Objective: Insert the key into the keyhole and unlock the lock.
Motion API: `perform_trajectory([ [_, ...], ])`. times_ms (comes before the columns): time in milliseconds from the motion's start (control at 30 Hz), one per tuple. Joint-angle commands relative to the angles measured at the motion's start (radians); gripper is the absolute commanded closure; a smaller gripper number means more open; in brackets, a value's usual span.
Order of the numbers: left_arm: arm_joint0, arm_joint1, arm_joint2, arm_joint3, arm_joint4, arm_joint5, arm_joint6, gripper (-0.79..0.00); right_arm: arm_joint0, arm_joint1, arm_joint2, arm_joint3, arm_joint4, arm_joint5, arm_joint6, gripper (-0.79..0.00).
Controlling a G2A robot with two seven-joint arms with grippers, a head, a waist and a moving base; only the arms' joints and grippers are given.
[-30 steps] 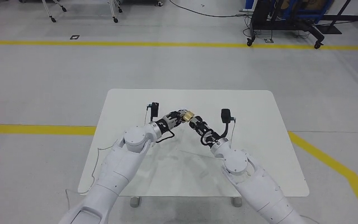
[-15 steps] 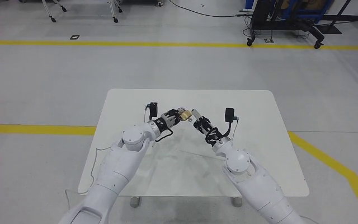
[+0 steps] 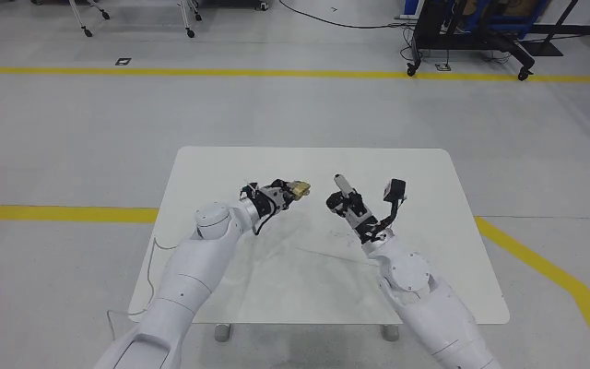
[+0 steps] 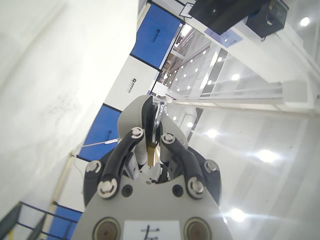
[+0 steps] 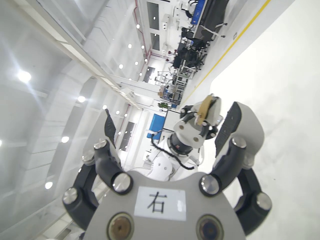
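Observation:
A small brass lock [image 3: 300,189] is held above the middle of the white table [image 3: 433,277], with my left gripper [image 3: 291,192] shut on it. In the left wrist view the brass body [image 4: 152,155] sits between the closed fingers, and a silvery metal part [image 4: 159,114] lies along them; I cannot tell whether it is the key or the shackle. My right gripper [image 3: 340,188] hovers open and empty a short way to the right of the lock. In the right wrist view its fingers [image 5: 228,123] are spread wide, and the lock [image 5: 206,106] shows beyond them in the other gripper.
A yellow floor line [image 3: 74,213] passes behind the table on both sides. Dark wheeled racks [image 3: 470,37] stand far off at the back right. Each wrist carries a small black camera block [image 3: 395,192].
My right gripper has drawn back to the right, away from the lock it was touching, and now stands open. The left gripper has turned slightly and kept its hold on the lock.

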Motion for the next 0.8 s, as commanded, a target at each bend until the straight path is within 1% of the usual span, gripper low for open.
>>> perform_trajectory([
  [0, -0.012, -0.003, 0.0, 0.021, -0.037, 0.046, -0.029, 0.0, -0.004, -0.001, 0.001, -0.001, 0.03, -0.054, 0.043, -0.132],
  [33, -0.017, -0.004, -0.001, 0.032, -0.053, 0.06, -0.043, 0.0, -0.003, -0.001, 0.0, 0.003, 0.043, -0.087, 0.068, 0.0],
  [100, -0.029, -0.006, -0.002, 0.053, -0.088, 0.101, -0.08, 0.0, 0.002, -0.005, -0.01, 0.019, 0.075, -0.152, 0.106, 0.0],
  [233, -0.044, -0.008, 0.0, 0.08, -0.108, 0.108, -0.105, 0.0, 0.038, -0.017, -0.049, 0.072, 0.07, -0.241, 0.144, 0.0],
  [333, -0.047, -0.009, 0.0, 0.088, -0.123, 0.106, -0.122, 0.0, 0.064, -0.026, -0.073, 0.111, 0.038, -0.278, 0.144, 0.0],
  [567, -0.053, -0.005, -0.001, 0.09, -0.104, 0.072, -0.146, 0.0, 0.109, -0.044, -0.102, 0.182, -0.057, -0.248, 0.062, 0.0],
  [767, -0.05, -0.003, 0.004, 0.086, -0.098, 0.066, -0.163, 0.0, 0.146, -0.06, -0.126, 0.232, -0.076, -0.201, 0.035, 0.0],
])
